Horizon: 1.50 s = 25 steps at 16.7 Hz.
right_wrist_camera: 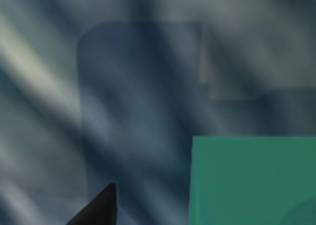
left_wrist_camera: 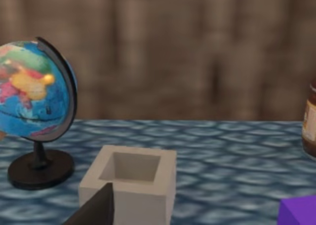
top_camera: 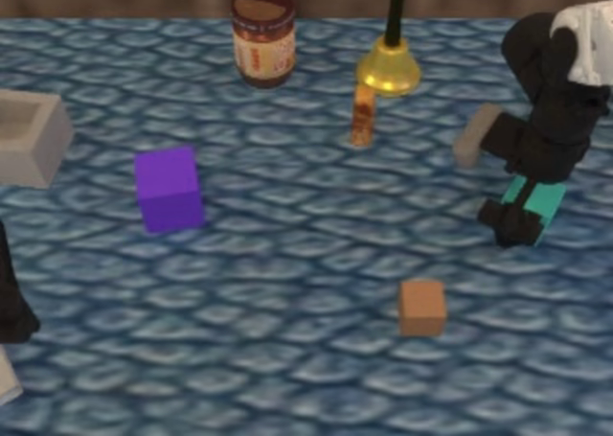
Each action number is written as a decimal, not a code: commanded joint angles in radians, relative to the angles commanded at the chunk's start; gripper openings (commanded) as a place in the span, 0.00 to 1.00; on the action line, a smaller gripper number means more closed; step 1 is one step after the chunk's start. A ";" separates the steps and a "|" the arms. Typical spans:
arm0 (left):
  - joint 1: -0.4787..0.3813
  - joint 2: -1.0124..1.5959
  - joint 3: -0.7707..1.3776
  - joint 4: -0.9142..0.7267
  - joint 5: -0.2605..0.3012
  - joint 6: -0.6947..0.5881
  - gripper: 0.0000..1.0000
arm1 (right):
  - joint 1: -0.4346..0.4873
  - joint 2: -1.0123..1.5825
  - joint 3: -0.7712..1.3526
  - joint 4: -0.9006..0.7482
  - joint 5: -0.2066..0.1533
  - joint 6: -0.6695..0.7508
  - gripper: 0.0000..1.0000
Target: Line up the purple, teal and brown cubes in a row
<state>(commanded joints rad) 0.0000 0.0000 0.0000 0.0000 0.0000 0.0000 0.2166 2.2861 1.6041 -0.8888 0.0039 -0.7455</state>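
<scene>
The purple cube (top_camera: 170,189) sits left of the table's middle; one corner of the purple cube (left_wrist_camera: 298,212) shows in the left wrist view. Toward the front right lies the small brown cube (top_camera: 422,307). At the right, the teal cube (top_camera: 538,204) rests under my right gripper (top_camera: 527,208), which hangs open straight over it. In the right wrist view the teal cube (right_wrist_camera: 252,180) fills one corner, with a gap between it and the one dark fingertip (right_wrist_camera: 101,210) that shows. My left gripper (top_camera: 11,313) is parked at the left edge, open and empty.
A grey hollow box (top_camera: 29,137) stands at the left edge, with a globe (left_wrist_camera: 34,91) beyond it. Along the back are a brown jar (top_camera: 263,35), a brass bell (top_camera: 388,67) and a small orange bottle (top_camera: 362,115). The grey piece beside the right arm is part of its wrist.
</scene>
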 joint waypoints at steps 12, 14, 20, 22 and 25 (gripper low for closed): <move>0.000 0.000 0.000 0.000 0.000 0.000 1.00 | 0.000 0.000 0.000 0.000 0.000 0.000 0.25; 0.000 0.000 0.000 0.000 0.000 0.000 1.00 | 0.000 0.000 0.000 0.000 0.000 0.000 0.10; 0.000 0.000 0.000 0.000 0.000 0.000 1.00 | 0.000 0.000 0.000 0.000 0.000 0.000 0.00; 0.000 0.000 0.000 0.000 0.000 0.000 1.00 | 0.000 0.000 0.000 0.000 0.000 0.000 0.00; 0.000 0.000 0.000 0.000 0.000 0.000 1.00 | 0.003 -0.025 0.005 -0.019 -0.010 0.010 0.00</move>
<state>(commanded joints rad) 0.0000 0.0000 0.0000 0.0000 0.0000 0.0000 0.2192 2.2610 1.6095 -0.9080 -0.0059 -0.7355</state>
